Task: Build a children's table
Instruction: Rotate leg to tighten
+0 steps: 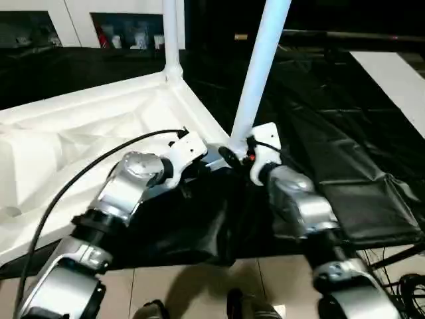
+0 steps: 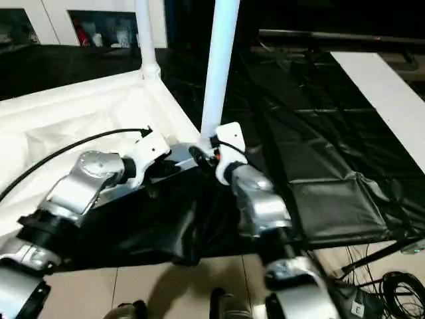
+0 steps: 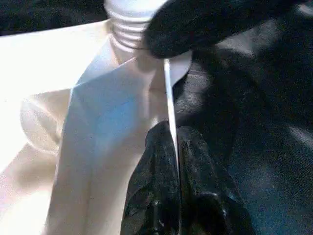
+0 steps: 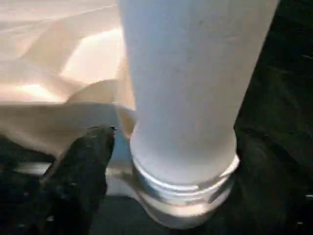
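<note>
White leg (image 1: pixel 260 66) between spread right hand (image 1: pixel 234 154) fingers; left hand (image 3: pixel 172 181) clamped on tabletop rim (image 3: pixel 168 93).

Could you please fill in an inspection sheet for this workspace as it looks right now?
Surface: black sheeting spread under the work, pale tiled floor nearest the robot.
Job's things: white plastic table top lying ribbed underside up; one tapered white leg upright in the far corner socket; a second white leg standing, leaning, at the near corner socket, its threaded end still exposed.
Clutter: nothing seen.
Grippers: left gripper shut, pinching the top's thin edge; right gripper at the second leg's base, open.
Cables: black cable along the left arm; loose cables on the floor.
Surroundings: white glass-door cabinet behind.
</note>
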You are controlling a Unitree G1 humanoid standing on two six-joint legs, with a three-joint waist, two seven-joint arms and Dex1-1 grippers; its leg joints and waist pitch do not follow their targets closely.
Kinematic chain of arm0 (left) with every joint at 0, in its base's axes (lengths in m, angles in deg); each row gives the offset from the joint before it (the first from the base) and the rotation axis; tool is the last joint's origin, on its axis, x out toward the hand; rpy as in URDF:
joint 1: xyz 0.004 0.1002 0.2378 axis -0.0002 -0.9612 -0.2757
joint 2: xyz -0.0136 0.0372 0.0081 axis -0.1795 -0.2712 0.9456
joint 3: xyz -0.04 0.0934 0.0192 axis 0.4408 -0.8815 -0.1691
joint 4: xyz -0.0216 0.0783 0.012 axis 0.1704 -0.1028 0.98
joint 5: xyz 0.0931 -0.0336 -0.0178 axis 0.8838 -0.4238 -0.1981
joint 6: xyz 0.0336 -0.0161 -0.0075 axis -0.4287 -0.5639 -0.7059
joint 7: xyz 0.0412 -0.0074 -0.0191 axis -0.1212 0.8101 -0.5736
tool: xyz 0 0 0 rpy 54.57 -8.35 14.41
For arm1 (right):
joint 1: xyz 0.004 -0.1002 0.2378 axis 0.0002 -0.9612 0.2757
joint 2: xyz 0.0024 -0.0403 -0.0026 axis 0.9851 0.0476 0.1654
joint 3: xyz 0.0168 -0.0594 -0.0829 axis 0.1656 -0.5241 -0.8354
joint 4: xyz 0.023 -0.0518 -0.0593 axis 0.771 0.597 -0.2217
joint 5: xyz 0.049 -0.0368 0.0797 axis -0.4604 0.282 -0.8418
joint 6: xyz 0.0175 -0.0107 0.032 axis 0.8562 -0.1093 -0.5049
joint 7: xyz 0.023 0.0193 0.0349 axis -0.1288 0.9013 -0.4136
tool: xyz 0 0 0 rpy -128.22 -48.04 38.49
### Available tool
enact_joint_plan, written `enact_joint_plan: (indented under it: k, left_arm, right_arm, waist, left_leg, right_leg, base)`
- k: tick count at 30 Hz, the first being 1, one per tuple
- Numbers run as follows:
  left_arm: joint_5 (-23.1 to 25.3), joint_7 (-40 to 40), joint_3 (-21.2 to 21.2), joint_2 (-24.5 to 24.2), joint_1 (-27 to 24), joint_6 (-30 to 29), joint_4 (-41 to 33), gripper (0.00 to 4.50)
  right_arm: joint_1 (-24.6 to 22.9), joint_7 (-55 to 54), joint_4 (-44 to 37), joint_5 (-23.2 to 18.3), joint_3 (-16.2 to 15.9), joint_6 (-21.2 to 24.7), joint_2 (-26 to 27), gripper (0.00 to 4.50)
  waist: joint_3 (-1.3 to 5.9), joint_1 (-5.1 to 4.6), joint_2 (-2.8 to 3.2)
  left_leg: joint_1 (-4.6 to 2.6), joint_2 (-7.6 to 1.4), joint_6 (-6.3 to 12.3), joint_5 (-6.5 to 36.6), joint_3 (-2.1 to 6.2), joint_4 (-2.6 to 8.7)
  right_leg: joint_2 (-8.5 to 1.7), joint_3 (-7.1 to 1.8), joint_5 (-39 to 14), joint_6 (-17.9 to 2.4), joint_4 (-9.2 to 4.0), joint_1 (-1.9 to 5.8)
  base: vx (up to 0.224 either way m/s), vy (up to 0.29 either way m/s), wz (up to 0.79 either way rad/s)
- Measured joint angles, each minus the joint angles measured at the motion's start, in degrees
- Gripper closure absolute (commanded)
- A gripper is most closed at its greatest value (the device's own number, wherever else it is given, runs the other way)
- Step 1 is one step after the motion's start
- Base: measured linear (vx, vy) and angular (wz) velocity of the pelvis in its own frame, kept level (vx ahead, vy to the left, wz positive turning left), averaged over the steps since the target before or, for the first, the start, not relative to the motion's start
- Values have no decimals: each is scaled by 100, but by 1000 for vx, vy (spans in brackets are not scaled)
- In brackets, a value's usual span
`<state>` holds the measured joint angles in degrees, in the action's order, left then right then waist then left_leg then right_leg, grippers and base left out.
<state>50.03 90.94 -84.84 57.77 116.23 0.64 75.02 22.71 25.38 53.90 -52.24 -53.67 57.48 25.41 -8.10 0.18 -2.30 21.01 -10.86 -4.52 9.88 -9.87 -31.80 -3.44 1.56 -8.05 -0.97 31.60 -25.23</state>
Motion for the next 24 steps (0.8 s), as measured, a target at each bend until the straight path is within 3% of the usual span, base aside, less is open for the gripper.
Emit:
enact_joint_plan:
  k: [2,5,8,12,16,24]
  left_arm:
    - [-72,277,-48,-239,-145,296,-157,450]
    - [-159,560,-54,-416,-268,503,-329,450]
    - [-354,1013,-55,-696,-493,707,-640,450]
    - [-504,1405,-42,-860,-589,803,-827,450]
    - [-738,1785,5,-1057,-778,783,-1021,450]
    - [-817,2032,-63,-1125,-921,748,-1222,450]
  right_arm:
    - [-140,607,-394,6,-213,23,-522,50]
    - [-197,1153,-640,-6,-295,23,-832,50]
    - [-414,1818,-959,-169,-378,5,-1184,50]
    - [-501,2381,-1150,-245,-469,-116,-1411,50]
    - [-634,2968,-1293,-418,-641,-119,-1693,50]
    - [-637,3329,-1375,-432,-821,-102,-1700,50]
  waist:
    - [0,9,-1]
    - [0,28,0]
    - [1,114,17]
    - [0,183,28]
    - [-3,180,30]
    - [-12,181,28]
  left_leg:
    - [-1,-4,-2,0,-1,-2]
    - [-6,-15,-3,0,-11,-4]
    - [2,-54,8,-6,-17,28]
    - [16,-79,18,2,-37,28]
    - [12,-80,14,8,-41,19]
    - [7,-95,-31,19,-65,-48]
  right_leg:
    - [-1,0,2,0,60,-1]
    - [2,4,16,-2,145,-17]
    - [20,55,-28,-30,157,-25]
    - [32,76,-61,-71,178,-63]
    - [29,76,-73,-88,187,-62]
    - [13,70,-69,-87,249,-59]
  base:
    - [31,-18,3]
    - [71,-41,9]
    - [87,-40,7]
    - [42,-13,2]
    - [0,0,0]
    - [0,0,0]
